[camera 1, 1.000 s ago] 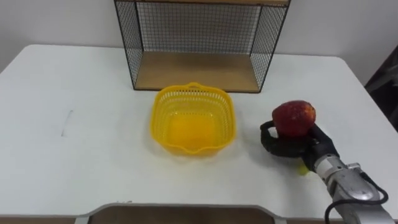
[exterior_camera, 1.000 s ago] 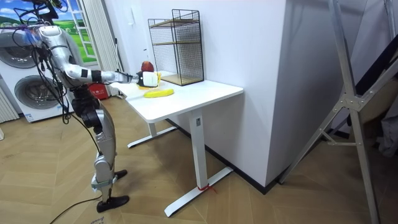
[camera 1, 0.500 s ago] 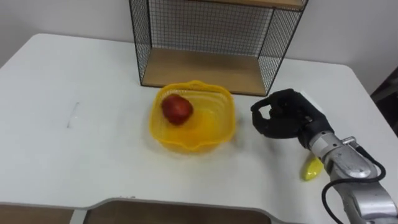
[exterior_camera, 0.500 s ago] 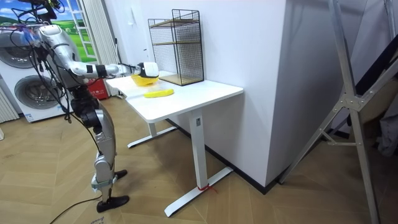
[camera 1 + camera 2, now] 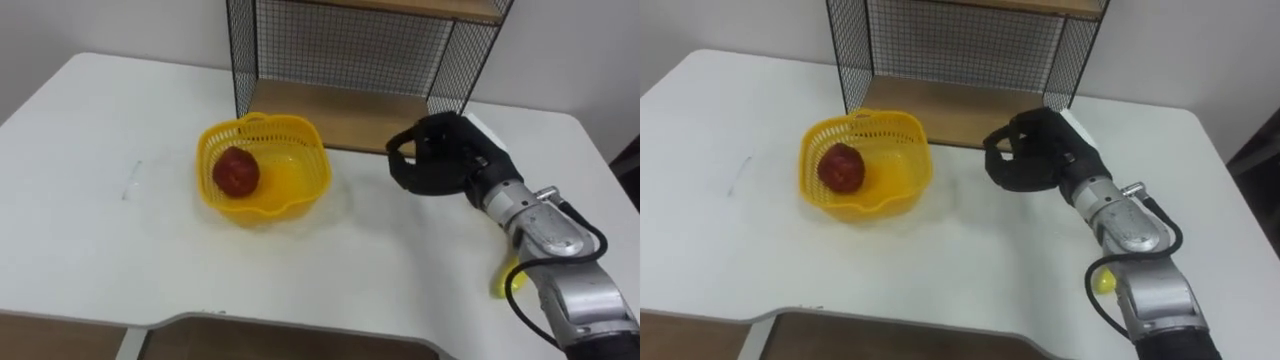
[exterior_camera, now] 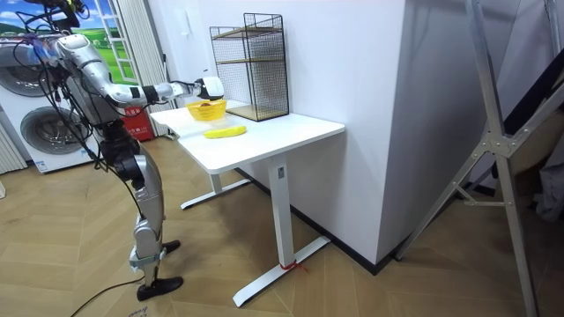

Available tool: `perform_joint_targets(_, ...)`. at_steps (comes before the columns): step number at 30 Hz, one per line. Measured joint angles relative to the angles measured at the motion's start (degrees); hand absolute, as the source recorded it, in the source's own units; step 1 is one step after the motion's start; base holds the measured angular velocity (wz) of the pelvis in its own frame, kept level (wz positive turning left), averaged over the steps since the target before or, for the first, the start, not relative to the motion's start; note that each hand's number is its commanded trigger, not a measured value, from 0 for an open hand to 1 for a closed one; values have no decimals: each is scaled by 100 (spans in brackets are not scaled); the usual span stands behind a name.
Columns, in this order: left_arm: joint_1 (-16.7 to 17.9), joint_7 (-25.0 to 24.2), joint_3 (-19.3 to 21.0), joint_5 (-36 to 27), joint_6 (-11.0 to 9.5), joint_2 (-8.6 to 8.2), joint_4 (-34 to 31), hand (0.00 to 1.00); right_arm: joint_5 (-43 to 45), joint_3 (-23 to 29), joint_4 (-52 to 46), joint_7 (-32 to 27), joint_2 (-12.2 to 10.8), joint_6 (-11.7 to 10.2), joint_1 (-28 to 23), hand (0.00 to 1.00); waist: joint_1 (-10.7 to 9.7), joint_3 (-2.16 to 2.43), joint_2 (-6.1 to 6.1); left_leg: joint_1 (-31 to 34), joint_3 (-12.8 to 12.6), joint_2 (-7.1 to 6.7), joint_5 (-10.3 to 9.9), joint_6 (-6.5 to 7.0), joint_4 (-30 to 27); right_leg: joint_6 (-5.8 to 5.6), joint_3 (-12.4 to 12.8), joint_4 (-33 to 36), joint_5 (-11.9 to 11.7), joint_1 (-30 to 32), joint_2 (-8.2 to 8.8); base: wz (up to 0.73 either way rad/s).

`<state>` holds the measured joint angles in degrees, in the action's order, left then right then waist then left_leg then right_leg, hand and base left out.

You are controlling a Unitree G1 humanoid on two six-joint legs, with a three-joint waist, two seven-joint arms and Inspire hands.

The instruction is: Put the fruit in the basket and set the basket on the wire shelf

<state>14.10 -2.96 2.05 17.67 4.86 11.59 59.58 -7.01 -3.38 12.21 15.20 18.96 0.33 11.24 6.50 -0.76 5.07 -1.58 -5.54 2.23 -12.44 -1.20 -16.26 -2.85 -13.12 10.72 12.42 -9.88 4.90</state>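
A yellow plastic basket [image 5: 265, 170] stands on the white table [image 5: 120, 260], in front of the wire shelf's left corner. A red apple [image 5: 237, 172] lies inside the basket, against its left wall. The black wire shelf [image 5: 370, 50] with its wooden bottom board [image 5: 340, 115] stands at the back of the table. My right hand [image 5: 435, 155] hovers to the right of the basket, before the shelf, fingers curled round nothing. A yellow banana [image 5: 507, 281] peeks out from under my right forearm near the right edge.
In the room view I stand at the table's left end, right arm stretched over it towards the shelf [image 6: 251, 66]; the banana [image 6: 225, 132] lies near the basket [image 6: 206, 109]. A washing machine [image 6: 26, 106] stands behind me.
A second ago my right hand held the apple; now it lies in the basket. The basket has slid left relative to the shelf, and the empty hand has moved up towards the shelf.
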Motion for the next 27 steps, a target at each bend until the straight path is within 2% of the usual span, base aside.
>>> perform_joint_targets(6, -13, -3, -1, 1, 0, -1, -1, 0, 111, 0, 0, 0, 0, 3, 0, 0, 2, 8, -4, 35, 37, -2, -1, 0, -15, 1, -45, 2, 0, -1, -2, 3)
perform_joint_targets(13, -124, -5, 0, 0, -18, 3, -4, 0, 470, 0, -191, 6, 0, 2, 1, 0, 6, 41, -27, 73, 89, -2, 0, 0, -108, 9, -104, 10, -7, -3, -6, 3)
perform_joint_targets(21, -121, -4, 6, 3, -31, 4, 1, 0, 554, 0, -191, 3, 0, 2, 0, 0, 2, 21, -65, 34, 96, 0, -1, 1, -115, 19, -100, 9, -16, -17, -11, 0)
perform_joint_targets(27, -64, -5, 12, 5, -12, 8, 17, 0, 641, 19, -191, -20, 11, 2, -1, 0, -39, 49, -64, 21, 95, 0, 0, 1, -115, 19, -104, 9, -19, -34, -11, 0)
